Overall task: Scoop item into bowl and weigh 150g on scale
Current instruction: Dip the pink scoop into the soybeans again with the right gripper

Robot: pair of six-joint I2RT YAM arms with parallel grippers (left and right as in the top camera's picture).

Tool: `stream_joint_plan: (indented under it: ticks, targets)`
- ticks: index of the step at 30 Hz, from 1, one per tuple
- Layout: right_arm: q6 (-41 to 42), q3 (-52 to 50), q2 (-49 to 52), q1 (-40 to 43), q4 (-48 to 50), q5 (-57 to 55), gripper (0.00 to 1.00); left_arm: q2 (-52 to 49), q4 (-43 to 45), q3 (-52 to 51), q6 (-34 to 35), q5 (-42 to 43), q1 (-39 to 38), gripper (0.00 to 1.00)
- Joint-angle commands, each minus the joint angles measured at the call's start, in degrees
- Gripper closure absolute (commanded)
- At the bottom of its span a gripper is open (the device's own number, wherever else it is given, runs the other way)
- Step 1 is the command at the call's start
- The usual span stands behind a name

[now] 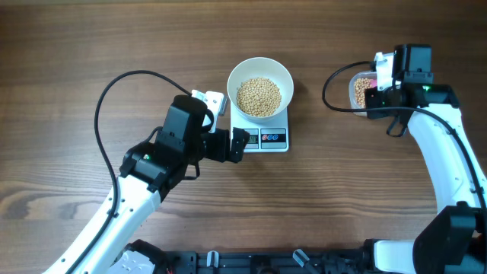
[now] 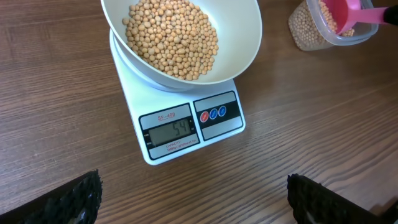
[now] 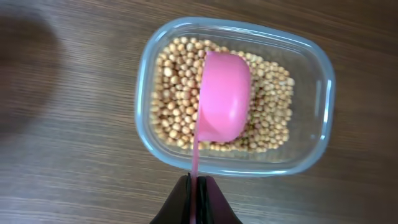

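The step in hand is a refill: the right gripper (image 3: 198, 186), jaws pinched tight on the thin handle of a pink scoop (image 3: 222, 96), holds the scoop over the clear tub (image 3: 323, 118) at the upper right of the overhead view. In the right wrist view the scoop's smooth underside faces the camera, so whether it carries anything cannot be told. The tub is well stocked with beans (image 3: 171, 106).

At top centre of the overhead view the white bowl (image 1: 260, 70) sits on the scale (image 1: 266, 138) with a good heap of beans inside. The display (image 2: 169, 132) seems to read in the fifties, though the digits are small; by that reading the target is far off and several more scoops are needed.

The next move calls for digging in, lifting level, and carrying left to tip over the bowl without spilling.

The left gripper (image 1: 237, 144) waits with jaws spread wide, holding nothing, just beside the scale's left edge. The table (image 1: 68, 46) between tub and bowl holds nothing in the way.
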State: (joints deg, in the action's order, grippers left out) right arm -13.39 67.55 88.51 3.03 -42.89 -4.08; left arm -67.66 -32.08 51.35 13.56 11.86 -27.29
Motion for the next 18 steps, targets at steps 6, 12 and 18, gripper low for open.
stream_joint_plan:
  ticks: [6, 12, 18]
  targets:
    - [3.3, -0.5, 0.7, 2.4, 0.0, 11.3, 0.96, 0.5, 0.2, 0.0, -1.2, -0.6, -0.3, 0.0]
    - [3.3, -0.5, 0.7, 9.9, -0.4, 24.2, 0.96, 0.5, 0.2, 0.0, -1.2, -0.6, -0.3, 0.0]
    - [3.3, -0.5, 2.1, 14.9, -1.7, 31.2, 0.96, 0.5, 0.2, 0.0, -1.2, -0.6, -0.3, 0.0]
